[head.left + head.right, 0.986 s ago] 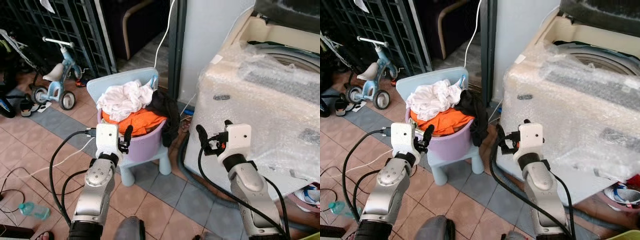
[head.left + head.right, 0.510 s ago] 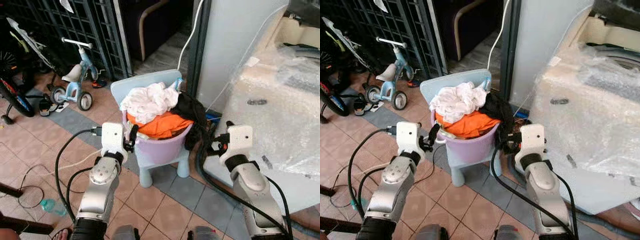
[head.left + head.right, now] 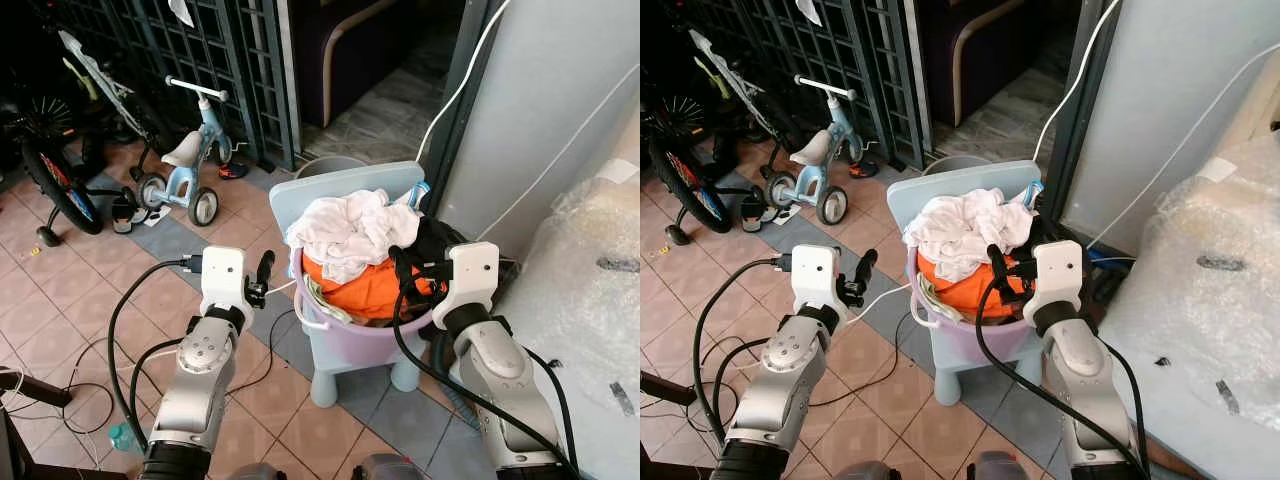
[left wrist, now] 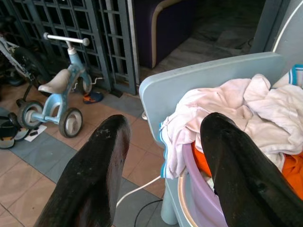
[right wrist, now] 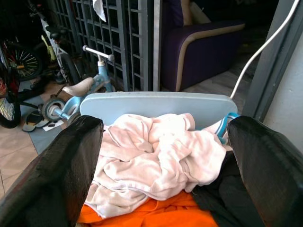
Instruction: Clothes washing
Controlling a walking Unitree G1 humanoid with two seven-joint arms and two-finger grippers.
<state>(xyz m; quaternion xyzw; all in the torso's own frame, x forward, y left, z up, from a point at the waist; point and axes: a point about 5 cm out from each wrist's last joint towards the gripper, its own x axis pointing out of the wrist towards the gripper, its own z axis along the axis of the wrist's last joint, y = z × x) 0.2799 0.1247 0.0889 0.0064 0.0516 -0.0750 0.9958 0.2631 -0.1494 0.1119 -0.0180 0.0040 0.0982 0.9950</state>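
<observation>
A purple laundry basket (image 3: pixel 345 338) sits on a light blue child's chair (image 3: pixel 340 186). It is heaped with a white cloth (image 3: pixel 350 225), an orange cloth (image 3: pixel 368 288) and a black garment (image 3: pixel 432 245) hanging over its right side. My left gripper (image 3: pixel 263 276) is open, just left of the basket and apart from it. My right gripper (image 3: pixel 402 268) is open at the basket's right rim, close over the clothes. Along its wide-spread fingers (image 5: pixel 71 156), the right wrist view shows the white cloth (image 5: pixel 161 156) straight ahead.
The washing machine (image 3: pixel 595 290), wrapped in bubble wrap, stands at the right edge. A child's tricycle (image 3: pixel 187 165) and a bicycle (image 3: pixel 60 170) stand by a dark metal grille (image 3: pixel 200 50) at the back left. Cables (image 3: pixel 120 340) lie on the tiled floor.
The camera has swung left: the washing machine slid to the right edge and the basket now sits centred between my grippers. My right gripper has come up to the basket's right rim.
</observation>
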